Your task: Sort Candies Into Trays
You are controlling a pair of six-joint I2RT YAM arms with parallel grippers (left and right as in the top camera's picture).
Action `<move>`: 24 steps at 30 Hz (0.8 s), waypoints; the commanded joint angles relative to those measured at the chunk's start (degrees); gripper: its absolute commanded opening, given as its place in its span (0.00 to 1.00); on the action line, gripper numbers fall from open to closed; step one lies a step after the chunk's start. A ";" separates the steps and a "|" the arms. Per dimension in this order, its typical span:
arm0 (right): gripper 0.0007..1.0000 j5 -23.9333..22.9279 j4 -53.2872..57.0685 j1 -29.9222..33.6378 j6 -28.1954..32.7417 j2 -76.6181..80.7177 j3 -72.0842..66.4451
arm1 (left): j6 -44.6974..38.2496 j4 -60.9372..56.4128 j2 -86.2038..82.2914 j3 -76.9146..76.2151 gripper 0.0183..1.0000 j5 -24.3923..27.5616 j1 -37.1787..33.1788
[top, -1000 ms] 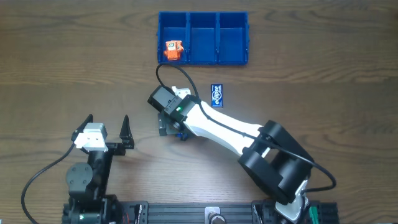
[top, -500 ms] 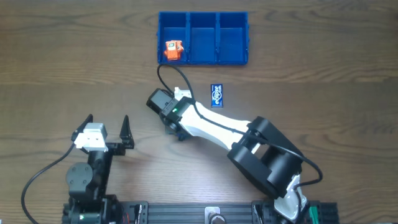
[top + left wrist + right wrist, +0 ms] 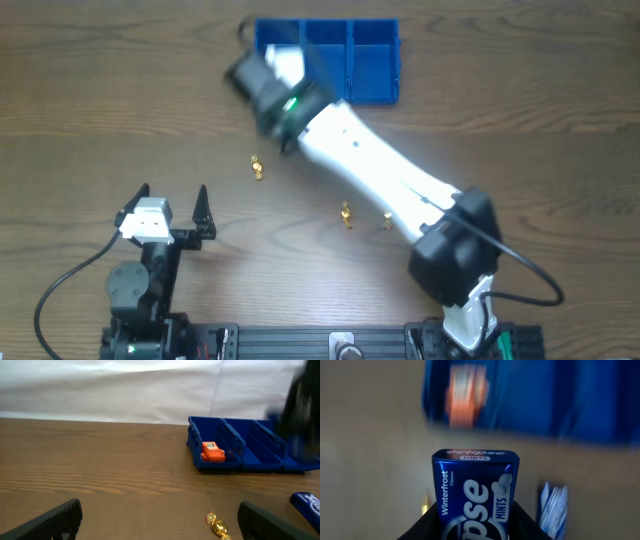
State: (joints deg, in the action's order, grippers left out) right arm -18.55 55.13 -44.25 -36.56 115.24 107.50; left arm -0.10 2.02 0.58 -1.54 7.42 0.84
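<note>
1. Two fingers of your right gripper point(image 3: 472, 527) clamp the blue mint tin point(image 3: 475, 485), raised near the blue tray point(image 3: 385, 62).
2. Your left gripper point(image 3: 173, 200) sits spread open, empty.
3. An orange candy point(image 3: 212, 452) lies in the tray.

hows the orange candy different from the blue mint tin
Place: the orange candy lies in an end compartment of the blue tray. The blue mint tin is clamped in the right gripper, not in the tray.
Colour: the candy is orange, the tin dark blue with white print.
Both look boxy.
</note>
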 commanded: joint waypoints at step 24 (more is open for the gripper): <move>0.82 0.87 -21.68 15.50 14.05 13.46 6.10 | -0.79 1.62 -0.31 1.27 1.00 1.18 -0.26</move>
State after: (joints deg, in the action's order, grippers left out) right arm -17.32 33.52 -29.17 -21.98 128.27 113.40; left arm -0.10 2.04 0.60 -1.52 7.42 0.84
